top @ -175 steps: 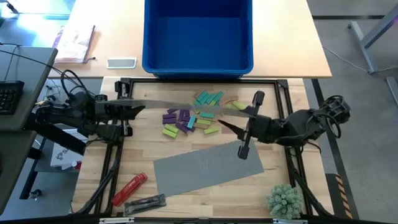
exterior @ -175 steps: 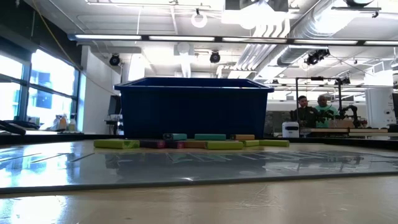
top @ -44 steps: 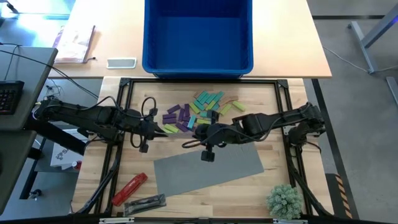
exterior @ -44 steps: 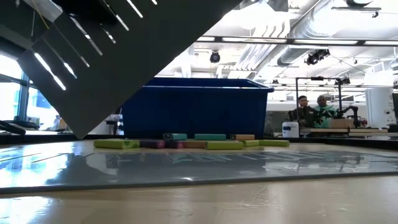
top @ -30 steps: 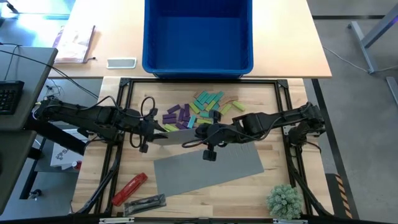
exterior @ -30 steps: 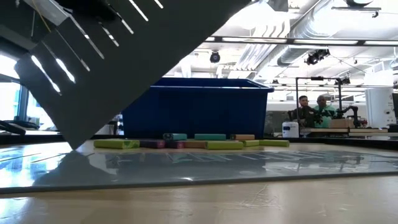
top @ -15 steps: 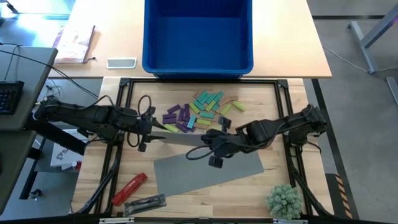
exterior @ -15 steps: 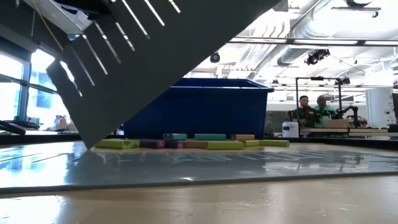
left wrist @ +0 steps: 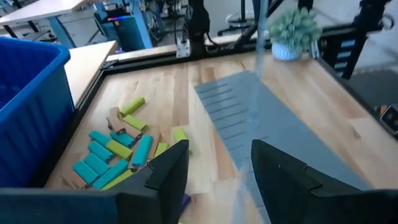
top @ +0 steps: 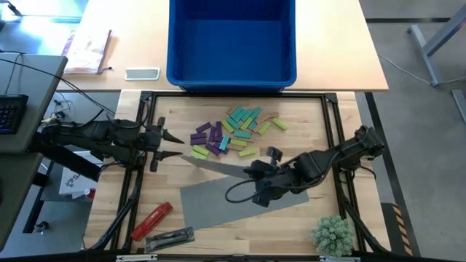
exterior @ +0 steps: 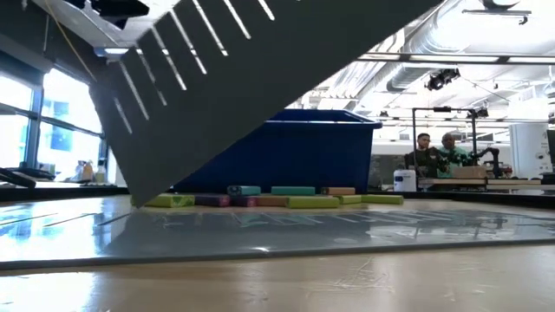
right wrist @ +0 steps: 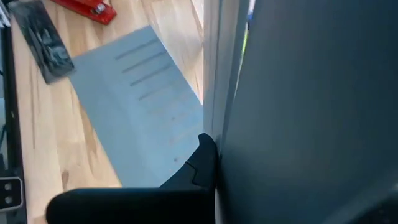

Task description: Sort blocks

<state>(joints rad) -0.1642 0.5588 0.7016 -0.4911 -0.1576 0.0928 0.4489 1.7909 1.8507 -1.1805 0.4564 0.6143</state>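
Behind the blocks (top: 231, 131), the blue bin (top: 232, 40) holds nothing visible.

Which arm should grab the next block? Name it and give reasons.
Left. Its hand is open and holds nothing, and it sits right beside the blocks. The right hand is shut on the raised mat, so it would have to set that down first.

Open-plan lab: white ceiling ducts (exterior: 451, 35) over strip lights, bright windows (exterior: 39, 121) left of the blue bin (exterior: 277, 152), two people (exterior: 438, 152) at desks to its right.
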